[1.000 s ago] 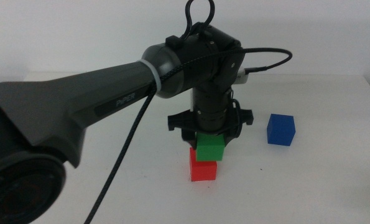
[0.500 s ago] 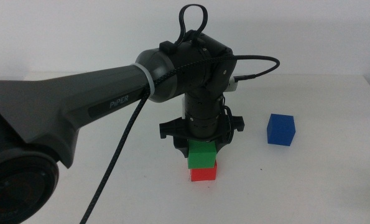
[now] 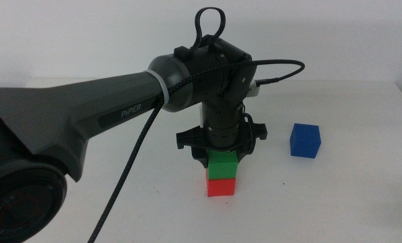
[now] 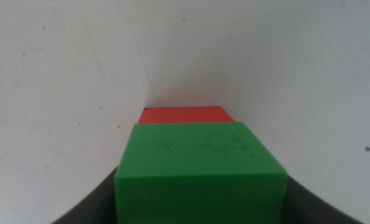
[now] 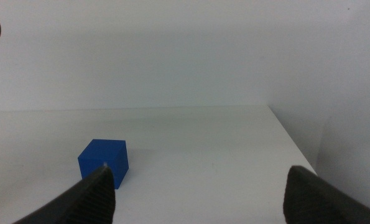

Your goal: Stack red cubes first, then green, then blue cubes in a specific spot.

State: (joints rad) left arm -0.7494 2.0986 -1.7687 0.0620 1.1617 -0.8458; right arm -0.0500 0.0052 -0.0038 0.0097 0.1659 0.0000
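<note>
Nearest you in the middle view sits the red cube (image 3: 221,187), flat on the white table (image 3: 349,196). The green cube (image 3: 222,165) rests squarely on top of it, their faces touching and their edges roughly in line. Your left gripper (image 3: 219,156) reaches down over this pair from the arm that enters on the left side, and its dark jaws are closed against the two sides of the green cube. In the left wrist view you see the same hold from above: the green cube (image 4: 200,167) fills the space between the jaws, and a strip of the red cube (image 4: 186,115) shows just beyond it, on the bare table.

Farther back and off to the right, the blue cube (image 3: 305,140) stands alone on the table, well apart from the stack and touched by nothing.

Your right gripper (image 5: 197,186) waits out of the middle view. Its wrist view shows the jaws spread wide with nothing between them, hovering above the table surface, and the blue cube (image 5: 104,160) lies ahead of them, close by one fingertip (image 5: 99,186) in that picture.
</note>
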